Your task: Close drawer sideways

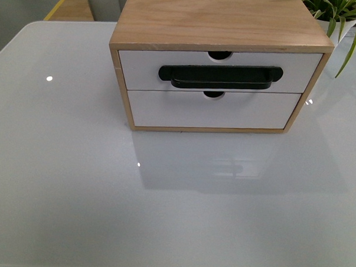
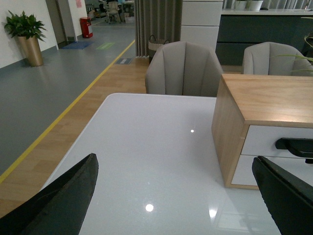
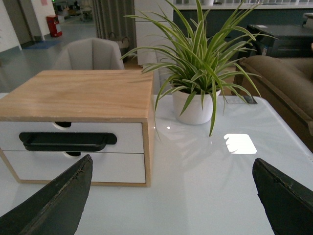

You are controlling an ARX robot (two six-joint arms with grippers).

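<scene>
Your left gripper [image 2: 173,196] and right gripper [image 3: 171,196] both have their jaws spread wide with nothing between them, and neither arm shows in the front view. Going big to small: glossy white table [image 1: 80,191], then the light-wood cabinet [image 1: 220,16] sitting toward its far side, then the drawer [image 1: 139,64], the upper of two white fronts. It looks flush with the frame already, so I'd say little or no push is left. Its long axis runs left-right across your view. From the wrist views the cabinet lies ahead of both grippers, well apart; I can't tell which is nearer. The handle [image 1: 220,76] is a wide matte black bar, under a half-round notch [image 1: 220,55].
</scene>
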